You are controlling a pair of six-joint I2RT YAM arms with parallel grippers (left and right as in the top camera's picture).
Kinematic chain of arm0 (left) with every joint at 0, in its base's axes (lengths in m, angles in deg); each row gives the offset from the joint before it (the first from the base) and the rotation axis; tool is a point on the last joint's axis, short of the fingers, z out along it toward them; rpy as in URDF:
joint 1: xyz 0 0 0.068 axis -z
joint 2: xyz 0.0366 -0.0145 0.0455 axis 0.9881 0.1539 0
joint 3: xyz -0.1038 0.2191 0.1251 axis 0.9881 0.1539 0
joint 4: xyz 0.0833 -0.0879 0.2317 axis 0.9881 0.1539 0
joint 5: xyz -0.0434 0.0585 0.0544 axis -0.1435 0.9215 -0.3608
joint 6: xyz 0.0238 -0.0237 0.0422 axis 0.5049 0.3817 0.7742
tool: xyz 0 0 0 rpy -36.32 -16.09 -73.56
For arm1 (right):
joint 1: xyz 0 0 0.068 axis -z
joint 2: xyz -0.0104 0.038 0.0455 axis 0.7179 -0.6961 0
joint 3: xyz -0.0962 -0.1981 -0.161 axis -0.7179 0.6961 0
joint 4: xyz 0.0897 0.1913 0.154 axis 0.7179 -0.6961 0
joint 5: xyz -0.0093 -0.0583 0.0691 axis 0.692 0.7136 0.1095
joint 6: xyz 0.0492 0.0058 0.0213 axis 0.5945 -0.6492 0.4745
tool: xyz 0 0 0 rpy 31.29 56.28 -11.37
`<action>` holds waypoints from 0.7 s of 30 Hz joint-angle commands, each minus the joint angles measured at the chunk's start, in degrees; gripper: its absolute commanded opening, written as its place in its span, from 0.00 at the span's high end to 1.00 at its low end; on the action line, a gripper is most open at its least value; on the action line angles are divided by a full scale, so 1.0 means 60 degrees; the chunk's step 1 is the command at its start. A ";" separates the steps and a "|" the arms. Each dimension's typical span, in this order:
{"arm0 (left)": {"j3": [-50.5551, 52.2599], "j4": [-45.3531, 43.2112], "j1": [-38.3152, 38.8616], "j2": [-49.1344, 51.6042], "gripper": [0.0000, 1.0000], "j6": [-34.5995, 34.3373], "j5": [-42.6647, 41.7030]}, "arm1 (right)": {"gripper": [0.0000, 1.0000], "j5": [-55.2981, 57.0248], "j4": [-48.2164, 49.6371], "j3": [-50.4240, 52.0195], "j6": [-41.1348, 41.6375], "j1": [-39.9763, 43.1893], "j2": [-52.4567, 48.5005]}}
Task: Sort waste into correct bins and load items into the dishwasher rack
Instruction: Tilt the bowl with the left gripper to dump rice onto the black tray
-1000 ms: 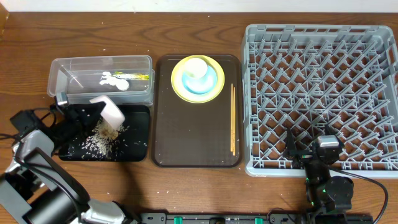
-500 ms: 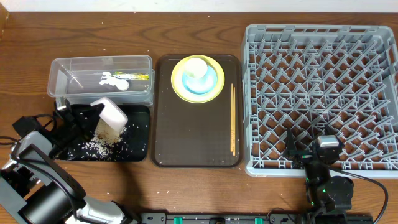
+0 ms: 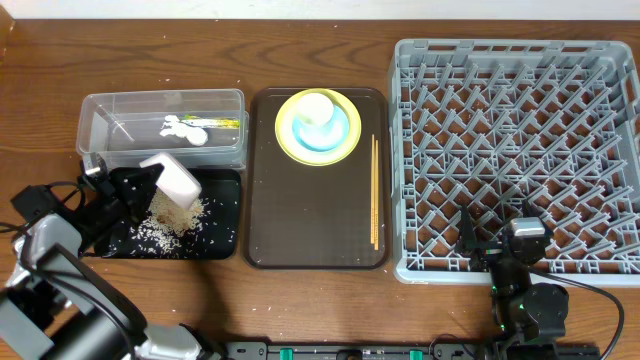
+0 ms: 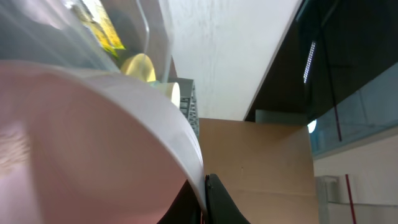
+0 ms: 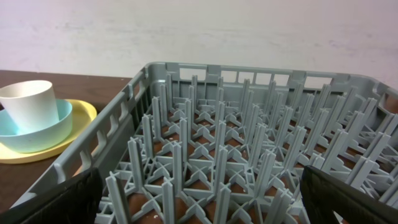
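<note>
Starting on the left: the clear tub (image 3: 112, 120) has the crumpled tissue (image 3: 183, 130) and the snack wrapper (image 3: 220, 122) in it. Right in front of it, the black tray (image 3: 222, 238) holds the rice scraps (image 3: 156, 234), spread in a loose patch. The left pincer (image 3: 135, 186) is clamped on the rim of the white bowl (image 3: 172, 178) and holds it tipped on its side over that tray, mouth down toward the rice. In the wrist view the bowl fills much of the left half.

Compared to a second ago, the bowl sits a touch further up and left. The right arm hasn't budged.

In the middle, the brown serving tray (image 3: 315, 230) carries the yellow plate (image 3: 284, 142), with the blue bowl (image 3: 340, 135) and the cream cup (image 3: 315, 108) stacked on it, and the chopsticks (image 3: 375, 190) lie along its right edge. The grey rack (image 3: 520, 130) takes up the right of the surface (image 3: 40, 60), with nothing in it. The right pincer (image 3: 497, 248) hangs over the rack's near edge, spread wide and gripping nothing.
</note>
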 commanded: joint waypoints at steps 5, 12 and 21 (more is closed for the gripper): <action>-0.0007 -0.0492 -0.0051 -0.1184 0.94 0.0058 -0.0255 | 0.01 -0.0040 -0.0036 0.0015 -0.0062 -0.0087 0.0007; -0.0004 0.0153 -0.0047 -0.1279 0.94 0.0040 -0.0259 | 0.01 -0.0040 -0.0036 0.0015 -0.0062 -0.0087 0.0007; -0.0004 0.0310 -0.0058 -0.1311 0.94 0.0466 -0.0255 | 0.01 -0.0040 -0.0036 0.0015 -0.0062 -0.0087 0.0007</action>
